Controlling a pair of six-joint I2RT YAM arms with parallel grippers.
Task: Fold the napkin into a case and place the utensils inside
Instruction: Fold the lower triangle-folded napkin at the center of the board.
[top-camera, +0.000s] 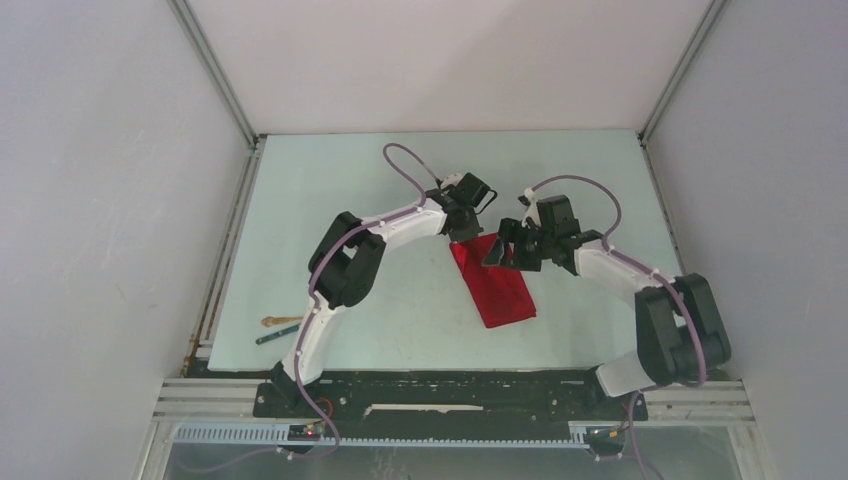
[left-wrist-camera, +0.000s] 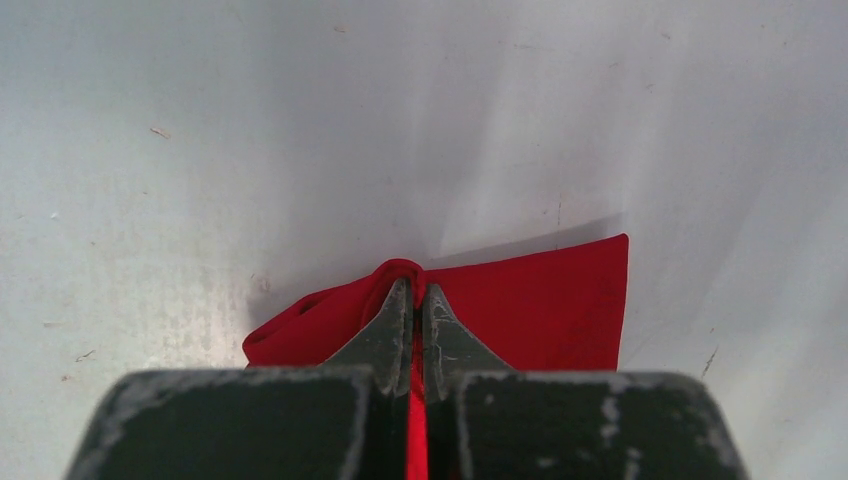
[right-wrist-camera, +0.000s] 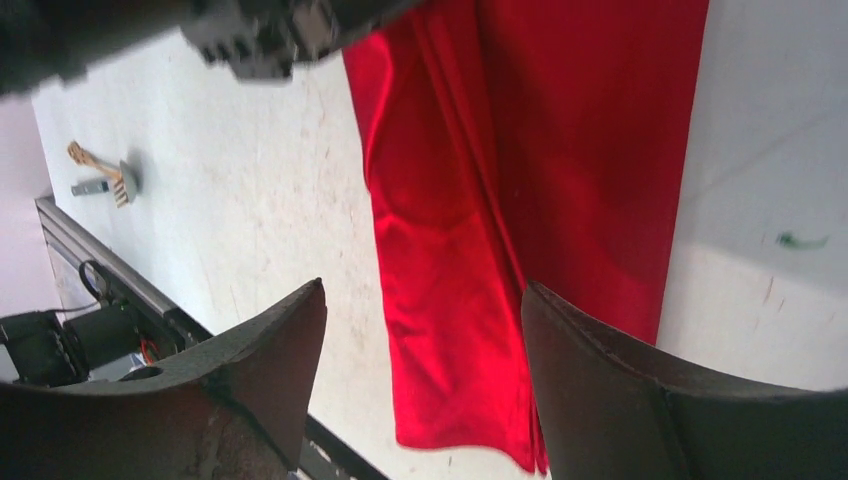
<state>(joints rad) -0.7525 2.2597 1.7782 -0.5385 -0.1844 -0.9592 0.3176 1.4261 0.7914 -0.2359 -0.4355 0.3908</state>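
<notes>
The red napkin (top-camera: 494, 283) lies folded into a narrow strip in the middle of the table, running from the far left to the near right. My left gripper (top-camera: 462, 236) is at its far end and is shut on a pinched fold of the cloth (left-wrist-camera: 400, 272). My right gripper (top-camera: 497, 251) hovers open over the strip's far right part; the cloth (right-wrist-camera: 480, 230) shows between its spread fingers (right-wrist-camera: 280, 350). The wooden fork (top-camera: 281, 321) and the dark teal utensil (top-camera: 277, 337) lie together at the near left of the table, also small in the right wrist view (right-wrist-camera: 100, 165).
The table's near edge with a black rail (top-camera: 440, 385) runs along the bottom. Grey walls close the sides and the back. The left arm's elbow (top-camera: 345, 262) stands between the utensils and the napkin.
</notes>
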